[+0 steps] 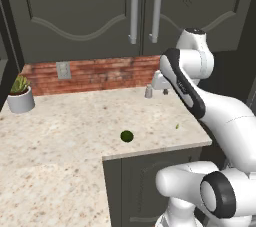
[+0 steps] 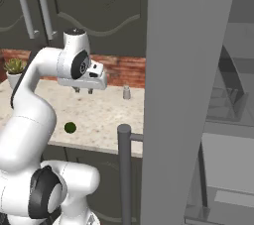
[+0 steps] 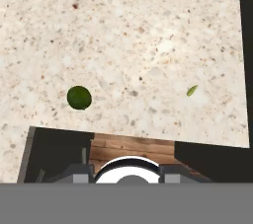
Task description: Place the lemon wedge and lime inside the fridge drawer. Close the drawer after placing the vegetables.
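I am holding my tool [image 2: 83, 90] high above the bench [image 1: 60, 131], its fingers spread wide; the lime [image 3: 79, 97] and lemon wedge [image 3: 192, 90] lie well apart, so centring over one before descending seems best.

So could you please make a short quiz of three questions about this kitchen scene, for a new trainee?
1. True or false: the lime lies on the counter, not in the gripper.
2. Which thing lies nearer the counter's fridge-side end? A) the lime B) the lemon wedge C) the potted plant
3. Fill in: the small grey shaker stands close to the red ____ wall.

Key: 1 true; 2 B; 3 brick.
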{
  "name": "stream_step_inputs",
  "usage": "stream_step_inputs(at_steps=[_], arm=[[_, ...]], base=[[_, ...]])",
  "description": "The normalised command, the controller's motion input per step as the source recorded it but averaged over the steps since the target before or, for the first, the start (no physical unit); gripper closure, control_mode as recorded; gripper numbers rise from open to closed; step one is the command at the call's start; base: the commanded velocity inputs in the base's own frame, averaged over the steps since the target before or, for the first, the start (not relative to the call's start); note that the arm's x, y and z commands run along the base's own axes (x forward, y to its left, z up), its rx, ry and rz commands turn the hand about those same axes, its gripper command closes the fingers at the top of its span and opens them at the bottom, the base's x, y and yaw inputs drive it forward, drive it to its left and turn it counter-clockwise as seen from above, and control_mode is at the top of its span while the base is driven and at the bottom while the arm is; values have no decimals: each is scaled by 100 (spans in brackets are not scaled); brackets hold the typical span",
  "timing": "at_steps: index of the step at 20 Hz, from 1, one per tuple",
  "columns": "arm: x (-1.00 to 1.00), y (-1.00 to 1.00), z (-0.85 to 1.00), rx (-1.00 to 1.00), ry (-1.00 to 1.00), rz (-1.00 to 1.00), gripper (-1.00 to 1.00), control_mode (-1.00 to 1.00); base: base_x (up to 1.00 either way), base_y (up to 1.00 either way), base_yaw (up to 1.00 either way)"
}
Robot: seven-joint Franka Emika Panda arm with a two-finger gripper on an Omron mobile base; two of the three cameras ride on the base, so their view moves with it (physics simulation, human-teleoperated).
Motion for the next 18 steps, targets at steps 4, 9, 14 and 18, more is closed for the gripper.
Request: stream_step_inputs(at_steps=[4, 9, 14, 18], arm=[[-6, -4, -8, -1, 1, 0, -100, -100], [-6, 59, -68, -15, 2, -18, -100, -100], [0, 34, -60, -5, 4, -1, -100, -100], [0, 89, -45, 0, 4, 1, -100, -100]], base=[[0, 0, 0], [0, 0, 0], [0, 0, 0], [0, 0, 0]])
